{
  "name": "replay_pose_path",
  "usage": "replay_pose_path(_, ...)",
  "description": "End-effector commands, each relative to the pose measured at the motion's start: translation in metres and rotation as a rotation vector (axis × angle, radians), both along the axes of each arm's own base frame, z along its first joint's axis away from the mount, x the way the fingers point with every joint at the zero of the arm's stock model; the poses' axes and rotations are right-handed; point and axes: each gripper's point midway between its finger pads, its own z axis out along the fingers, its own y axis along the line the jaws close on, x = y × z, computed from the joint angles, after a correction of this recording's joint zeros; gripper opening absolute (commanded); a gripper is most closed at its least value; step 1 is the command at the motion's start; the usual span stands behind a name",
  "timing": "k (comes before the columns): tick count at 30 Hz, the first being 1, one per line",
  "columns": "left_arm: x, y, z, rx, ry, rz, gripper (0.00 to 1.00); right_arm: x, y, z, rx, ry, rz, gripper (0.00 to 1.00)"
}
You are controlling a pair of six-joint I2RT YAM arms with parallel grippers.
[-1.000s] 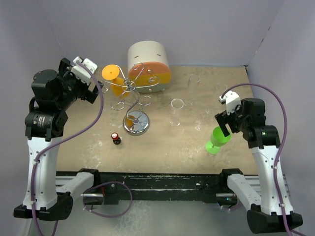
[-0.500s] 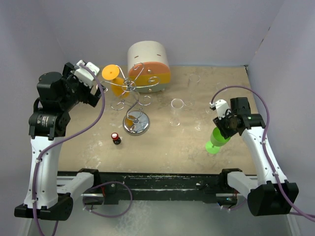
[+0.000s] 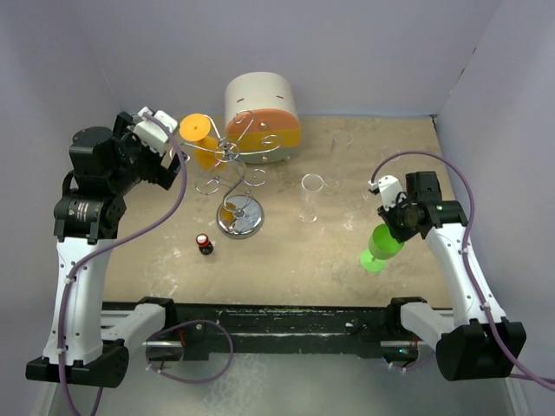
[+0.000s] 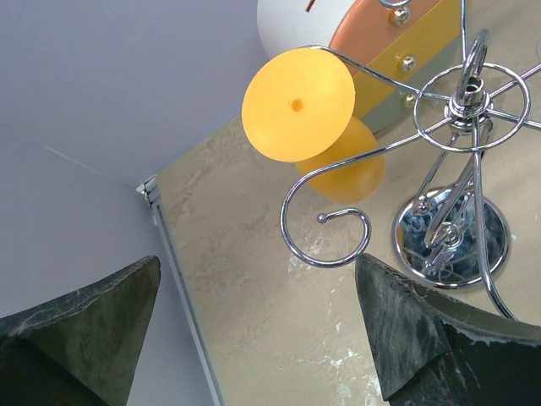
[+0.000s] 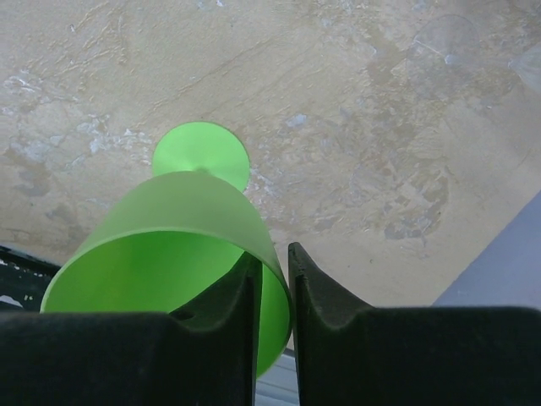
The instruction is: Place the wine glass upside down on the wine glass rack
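Right end effector point(image 5: 272, 255) pinching the rim of the green wine glass point(image 3: 381, 246), right side of the tabletop point(image 3: 286, 260), well apart from the rack point(image 3: 236, 184).

Fingers narrow, one inside the bowl and one outside, clamped on the wall. Glass is tilted and not inverted: mouth up toward the end effector, foot low and pointing at the near edge, long axis slanted. Can't tell if the foot touches the tabletop. Left end effector point(image 4: 258, 262) spread wide, holding nothing, near the rack's left scroll arm. An orange glass point(image 3: 198, 137) hangs upside down on the next arm, foot on top. A clear glass point(image 3: 311, 198) stands between the rack and the green one.
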Motion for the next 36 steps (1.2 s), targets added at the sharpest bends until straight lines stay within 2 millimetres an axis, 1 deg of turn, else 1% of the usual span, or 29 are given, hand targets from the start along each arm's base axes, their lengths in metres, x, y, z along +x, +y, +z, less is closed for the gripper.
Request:
replay_pose_path(1, 0.004, 0.003, 0.008, -0.015, -0.034, 0.02, 0.99, 0.008, 0.006, 0.023, 0.026, -0.065, 0.034, 0.19)
replay_pose_path(4, 0.002, 0.002, 0.009, -0.021, -0.035, 0.021, 0.99, 0.011, 0.006, 0.033, 0.025, -0.088, 0.041, 0.1)
replay_pose_path(5, 0.001, 0.002, 0.01, -0.032, -0.037, 0.019, 0.99, 0.012, 0.006, 0.037, 0.026, -0.101, 0.042, 0.05)
replay_pose_path(7, -0.001, 0.002, 0.013, -0.056, -0.042, 0.034, 0.99, 0.015, 0.009, 0.048, 0.037, -0.129, 0.056, 0.0)
replay_pose_path(10, -0.008, 0.008, 0.018, -0.091, -0.06, 0.067, 0.99, 0.019, 0.016, 0.07, 0.064, -0.177, 0.094, 0.0)
replay_pose_path(13, -0.018, 0.01, 0.024, -0.149, -0.092, 0.075, 0.99, 0.025, 0.024, 0.097, 0.096, -0.244, 0.126, 0.0)
replay_pose_path(16, -0.024, 0.004, 0.031, -0.273, -0.082, 0.028, 0.99, 0.032, 0.036, 0.126, 0.149, -0.314, 0.168, 0.0)
replay_pose_path(19, -0.03, -0.016, 0.036, -0.37, -0.015, -0.078, 0.99, 0.041, 0.047, 0.157, 0.203, -0.392, 0.202, 0.0)
replay_pose_path(20, -0.031, -0.018, 0.037, -0.379, -0.005, -0.086, 0.99, 0.043, 0.05, 0.165, 0.218, -0.409, 0.206, 0.0)
replay_pose_path(22, -0.033, -0.015, 0.041, -0.362, -0.009, -0.067, 0.99, 0.047, 0.054, 0.179, 0.235, -0.443, 0.211, 0.0)
replay_pose_path(26, -0.04, -0.007, 0.049, -0.319, -0.026, -0.034, 0.99, 0.048, 0.058, 0.197, 0.262, -0.493, 0.222, 0.0)
replay_pose_path(28, -0.039, -0.005, 0.048, -0.311, -0.023, -0.022, 0.99, 0.047, 0.06, 0.204, 0.273, -0.52, 0.217, 0.0)
replay_pose_path(32, -0.034, -0.013, 0.043, -0.331, 0.005, -0.07, 0.99, 0.047, 0.064, 0.218, 0.299, -0.587, 0.22, 0.0)
replay_pose_path(36, -0.025, -0.017, 0.049, -0.336, -0.001, -0.093, 0.99, 0.051, 0.071, 0.237, 0.346, -0.668, 0.231, 0.0)
